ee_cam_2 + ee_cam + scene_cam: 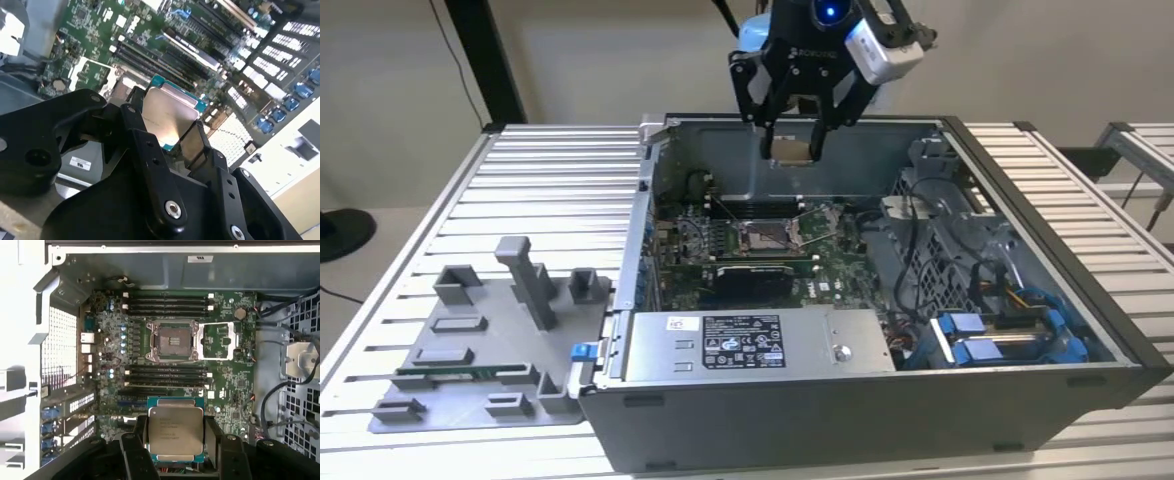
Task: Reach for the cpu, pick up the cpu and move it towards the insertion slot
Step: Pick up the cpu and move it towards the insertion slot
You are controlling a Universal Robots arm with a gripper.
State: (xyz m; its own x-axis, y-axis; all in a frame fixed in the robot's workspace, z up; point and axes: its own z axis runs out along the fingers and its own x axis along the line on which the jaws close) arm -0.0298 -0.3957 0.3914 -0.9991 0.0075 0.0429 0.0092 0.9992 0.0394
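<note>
Hanging over the far edge of the open case [881, 400], the gripper [793, 150] has its two black fingers [135, 450] pinched on the cpu [176, 432], one on each side of it, with the silvery top face showing in both wrist views and the tan side facing out in the exterior view. The chip is up in the air, well above the motherboard [230, 390], not touching anything but the fingers. The slot [172, 341] sits down in the middle of the green board with its shiny frame flipped open beside it, dark centre exposed, and long black memory slots [165, 302] run on both sides of it. The case lies on a table [547, 190] of ribbed silver metal slats. On the exterior view's left, near the front of the table, there's a grey plastic fixture plate [467, 370] with several upright posts, and a thin green memory stick [454, 372] lies in it. Blue drive brackets [1001, 335] and a bundle of cables sit in the case on the exterior view's right. Behind it all is a plain beige wall [614, 50] with a black post [487, 60] leaning up against it.
</note>
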